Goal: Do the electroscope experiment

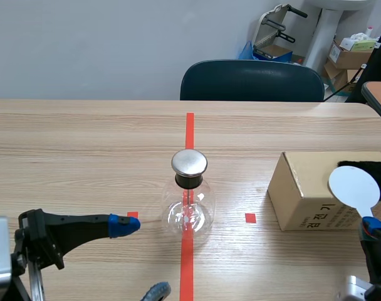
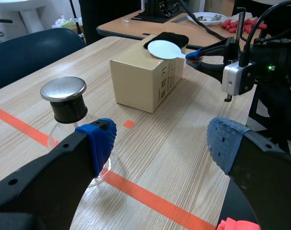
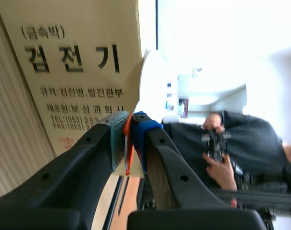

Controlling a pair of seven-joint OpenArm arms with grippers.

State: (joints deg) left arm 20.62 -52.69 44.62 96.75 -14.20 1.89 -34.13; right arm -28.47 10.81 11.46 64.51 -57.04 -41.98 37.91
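Electroscope (image 1: 189,202) sits mid-desk, right on the red tape line and well left of the cardboard box (image 1: 303,188) on the desk (image 1: 84,144). It's a glass flask with a black stopper and a flat metal cap (image 1: 189,162). Inside, a thin rod runs down from the stopper, and honestly I can't tell through the glare whether the leaves at its end hang together or spread. The box looks closed, so no idea what's in it, but a black cloth (image 2: 167,37) lies on top. Progress-wise I'd call it early: the right gripper (image 3: 128,132) is pinched tight on the handle of the white disc paddle (image 1: 354,186), holding it up over the box's near right part, beside the cloth. The disc is well apart from the cap, so charging it and bringing it over looks like what's left. Left gripper (image 2: 162,143) is partly open with nothing in it, low at the near left, just beside the flask.
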